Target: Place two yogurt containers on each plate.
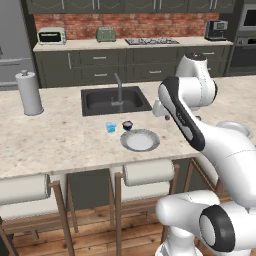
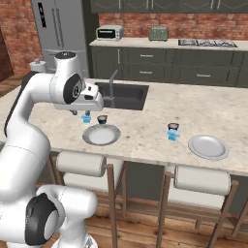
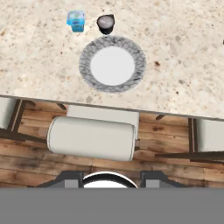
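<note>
Two cups, blue [image 3: 76,20] and dark [image 3: 105,23], stand on the bench [image 3: 35,65] just beyond the left plate [image 3: 112,64]; the end effector [image 2: 73,112] is open, empty.

Light blue yogurt cup [image 3: 76,20]; dark cup [image 3: 105,23]; grey-white plate [image 3: 131,81], marbled rim; beige speckled counter [image 3: 183,65].

A kitchen: sink [image 1: 116,100], stove [image 1: 151,41], toaster [image 1: 106,34], fridge [image 2: 58,31]
</note>
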